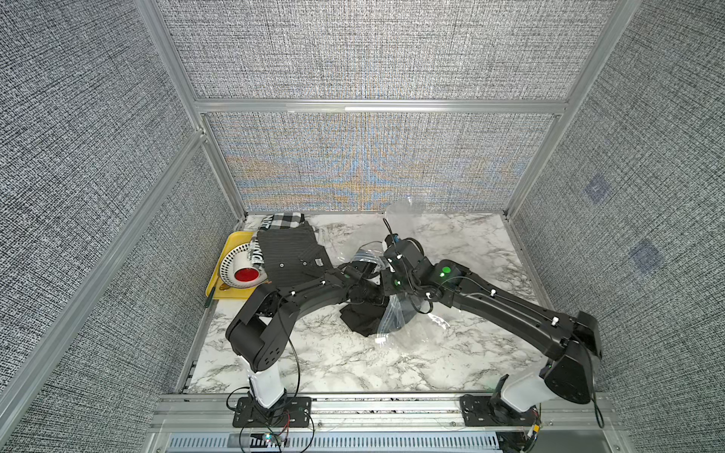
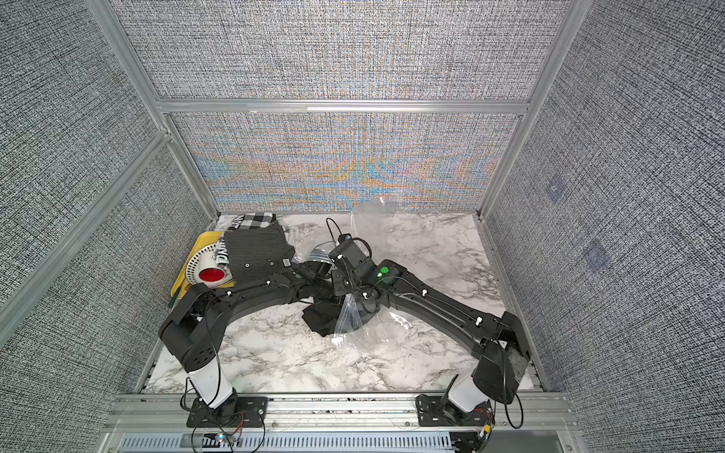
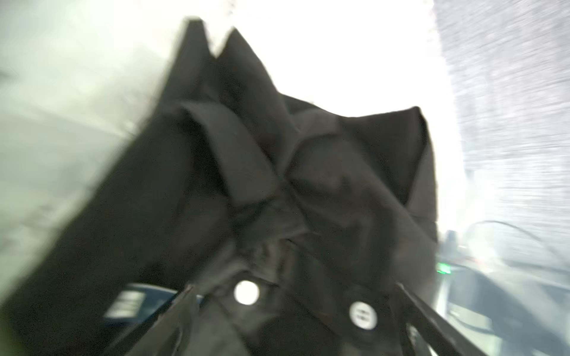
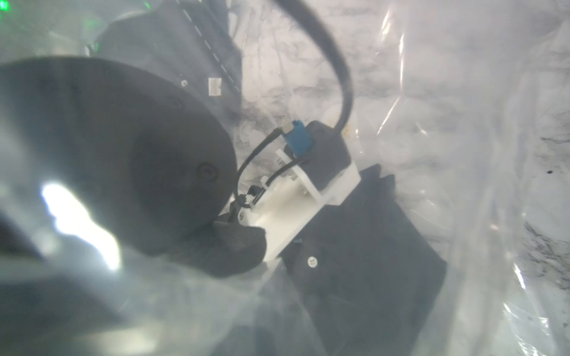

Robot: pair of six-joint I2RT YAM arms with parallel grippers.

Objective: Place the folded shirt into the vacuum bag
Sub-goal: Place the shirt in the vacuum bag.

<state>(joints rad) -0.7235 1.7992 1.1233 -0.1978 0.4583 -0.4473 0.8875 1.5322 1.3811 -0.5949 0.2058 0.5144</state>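
Observation:
The folded shirt (image 1: 363, 319) is black with white buttons and lies mid-table, one end under the vacuum bag's (image 1: 400, 325) clear plastic. My left gripper (image 3: 291, 291) is open, its fingers wide on either side of the shirt (image 3: 277, 185), cloth bunched between them. My right gripper (image 1: 386, 266) is shut on the vacuum bag's edge and holds it up, a flap (image 1: 404, 219) rising toward the back wall. In the right wrist view the plastic (image 4: 462, 123) veils everything, and the shirt (image 4: 364, 246) and left wrist show through it. The right jaws themselves are hidden.
At the far left a yellow tray (image 1: 231, 243) holds a white device with a red disc (image 1: 243, 272). A dark striped garment (image 1: 290, 251) and a checkered cloth (image 1: 286, 221) lie beside it. Marble tabletop (image 1: 353, 364) shows in front. Fabric walls enclose three sides.

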